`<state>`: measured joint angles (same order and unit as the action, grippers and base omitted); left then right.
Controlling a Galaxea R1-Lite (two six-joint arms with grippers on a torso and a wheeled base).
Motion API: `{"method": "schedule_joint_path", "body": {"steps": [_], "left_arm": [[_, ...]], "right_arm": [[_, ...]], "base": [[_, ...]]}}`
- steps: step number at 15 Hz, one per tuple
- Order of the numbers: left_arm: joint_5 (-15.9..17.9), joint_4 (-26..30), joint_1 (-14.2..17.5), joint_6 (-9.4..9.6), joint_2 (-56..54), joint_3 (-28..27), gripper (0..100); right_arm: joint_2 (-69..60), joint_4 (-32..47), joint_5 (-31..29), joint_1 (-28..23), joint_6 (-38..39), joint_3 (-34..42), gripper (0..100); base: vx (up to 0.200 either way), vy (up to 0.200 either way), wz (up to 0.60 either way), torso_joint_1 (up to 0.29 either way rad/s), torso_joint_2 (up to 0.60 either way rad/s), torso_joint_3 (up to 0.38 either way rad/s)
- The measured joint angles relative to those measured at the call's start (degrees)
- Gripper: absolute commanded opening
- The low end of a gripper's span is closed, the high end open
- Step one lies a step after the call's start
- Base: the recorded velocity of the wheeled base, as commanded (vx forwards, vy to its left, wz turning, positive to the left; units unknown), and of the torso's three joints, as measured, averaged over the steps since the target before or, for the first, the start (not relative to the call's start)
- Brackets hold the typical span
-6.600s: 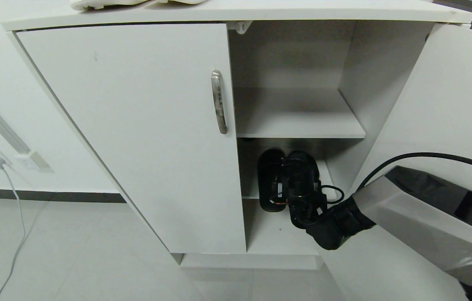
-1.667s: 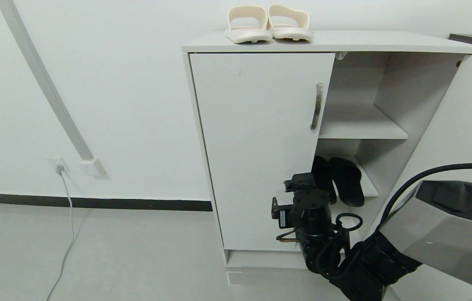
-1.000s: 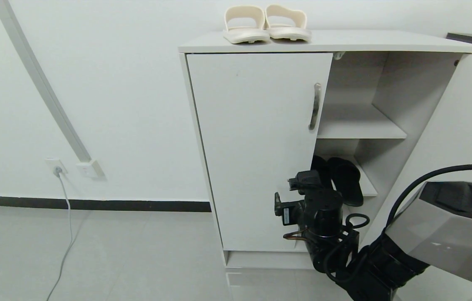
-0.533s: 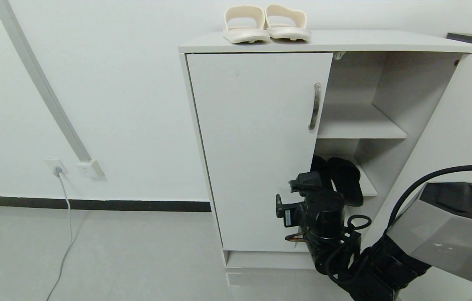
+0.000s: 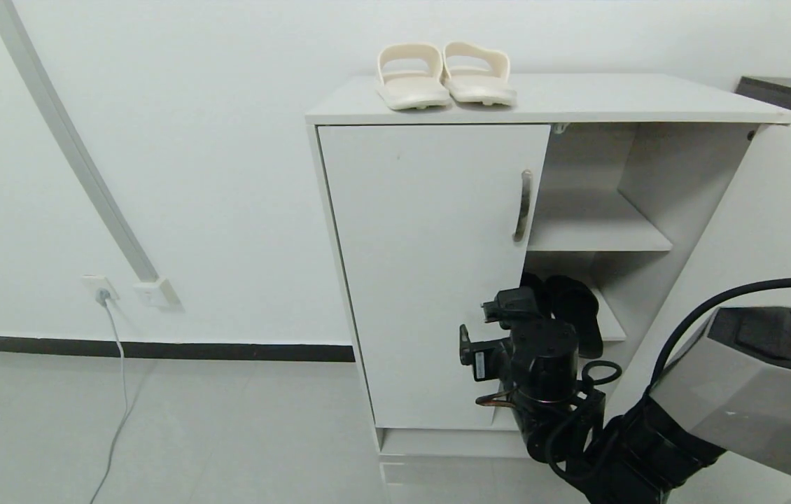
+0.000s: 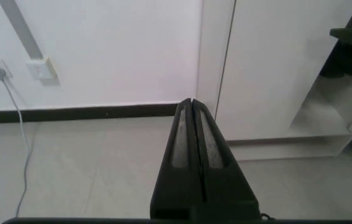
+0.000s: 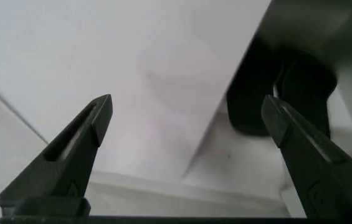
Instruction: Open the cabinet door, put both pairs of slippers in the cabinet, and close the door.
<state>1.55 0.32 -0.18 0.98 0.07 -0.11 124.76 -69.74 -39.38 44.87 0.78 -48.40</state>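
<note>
Cabinet (image 5: 430,280) lower shelf (image 5: 611,327) holds black slippers (image 5: 581,308) just beyond the right tool (image 7: 187,102).

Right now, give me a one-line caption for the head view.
Black slippers shelved inside the open cabinet, cream slippers on top, right gripper open by the closed door.

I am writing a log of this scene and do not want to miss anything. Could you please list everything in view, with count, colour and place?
cabinet: one, white, against the wall
left door: one, white, shut
right door: one, white, swung open
door handle: one, silver, on the left door
beige slippers: one pair, on the cabinet top
black slippers: one pair, on the lower shelf inside
wall sockets: two, white, low on the wall
cable: one, grey, from socket to floor
right hand: one, black, open, before the black slippers
left hand: one, black, shut, low above the floor
</note>
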Motion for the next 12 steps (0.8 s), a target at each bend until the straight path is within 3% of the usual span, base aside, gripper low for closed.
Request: {"method": "schedule_joint_path", "body": {"steps": [12], "left_arm": [[0.0,0.0,0.0,0.0,0.0,0.0,0]], "right_arm": [[-0.7,-0.4,-0.3,-0.3,-0.7,1.0,100]], "base": [[0.0,0.0,0.0,0.138,-0.47,-0.339]]}}
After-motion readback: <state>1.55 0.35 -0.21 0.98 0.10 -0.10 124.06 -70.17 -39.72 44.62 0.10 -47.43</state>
